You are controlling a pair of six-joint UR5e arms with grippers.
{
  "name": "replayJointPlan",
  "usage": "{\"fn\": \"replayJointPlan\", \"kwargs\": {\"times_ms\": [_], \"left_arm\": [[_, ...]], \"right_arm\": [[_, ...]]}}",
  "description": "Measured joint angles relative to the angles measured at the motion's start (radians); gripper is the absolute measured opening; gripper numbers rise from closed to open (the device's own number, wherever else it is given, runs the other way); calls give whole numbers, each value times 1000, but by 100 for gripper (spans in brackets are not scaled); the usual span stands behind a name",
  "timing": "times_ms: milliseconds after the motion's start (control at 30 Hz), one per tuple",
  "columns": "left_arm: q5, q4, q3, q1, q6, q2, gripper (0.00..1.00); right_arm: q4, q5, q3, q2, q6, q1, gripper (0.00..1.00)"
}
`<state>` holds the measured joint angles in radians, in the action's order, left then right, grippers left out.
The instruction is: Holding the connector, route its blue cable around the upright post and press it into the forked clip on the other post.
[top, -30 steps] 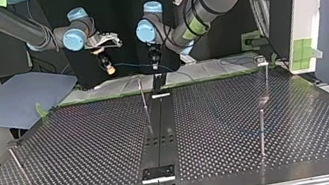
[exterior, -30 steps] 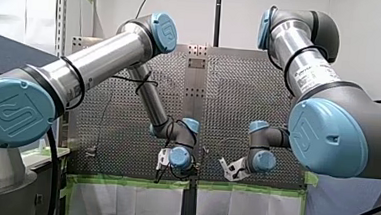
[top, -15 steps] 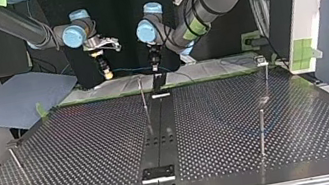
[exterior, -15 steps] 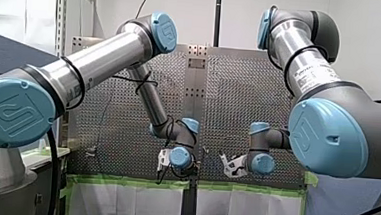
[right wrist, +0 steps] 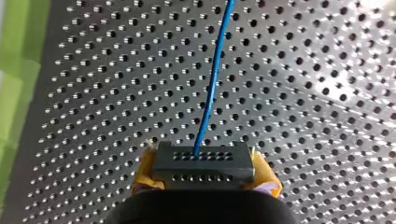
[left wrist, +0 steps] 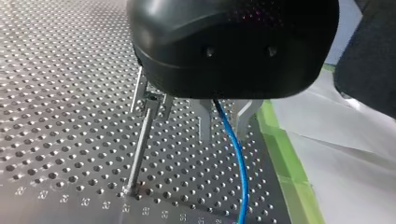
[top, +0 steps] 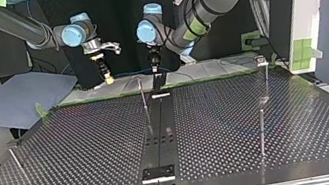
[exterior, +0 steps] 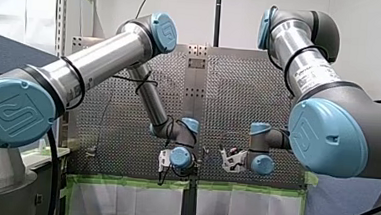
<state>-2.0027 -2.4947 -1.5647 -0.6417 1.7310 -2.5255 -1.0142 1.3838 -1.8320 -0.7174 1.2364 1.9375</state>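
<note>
Gripping the connector (right wrist: 204, 159) between its yellow pads (right wrist: 143, 174), my right gripper (right wrist: 204, 176) is clamped on that dark block above the perforated table (right wrist: 327, 93). The blue cable (right wrist: 212, 79) leaves the connector's face and runs away over the holes. Farther along, it passes between the metal fingers (left wrist: 204, 122) of my left gripper (left wrist: 223, 133), which stand apart on either side of it. Just beside that gripper stands a thin post (left wrist: 139, 151) topped by a forked clip (left wrist: 152, 99), apart from the cable.
</note>
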Motion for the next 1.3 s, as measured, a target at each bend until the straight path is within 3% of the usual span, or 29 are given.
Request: {"fn": "replayJointPlan", "kwargs": {"times_ms": [133,167,200,267,300,367,733,1000,1167,1300], "left_arm": [[0,6,0,0,21,0,25],[0,7,0,0,23,0,49],[0,7,0,1,25,0,49],[2,12,0,3,30,0,72],[2,16,0,4,33,0,72],[1,28,0,5,40,0,85],[-68,86,0,8,60,0,82],[-129,61,-10,-11,51,0,82],[-178,83,-23,-30,40,1,97],[-213,98,-25,-44,37,3,100]], "right_arm": [[-8,-16,0,0,6,-1,0],[-9,-19,0,0,7,-1,0],[-9,-22,0,0,8,-1,0],[-8,-29,0,0,9,-1,0],[-7,-32,0,0,9,-1,0],[-6,-36,0,0,9,-1,0],[14,-62,0,0,0,8,0],[50,-67,0,0,-21,8,0],[55,-69,0,0,-23,8,0],[57,-70,0,0,-23,8,0]]}}
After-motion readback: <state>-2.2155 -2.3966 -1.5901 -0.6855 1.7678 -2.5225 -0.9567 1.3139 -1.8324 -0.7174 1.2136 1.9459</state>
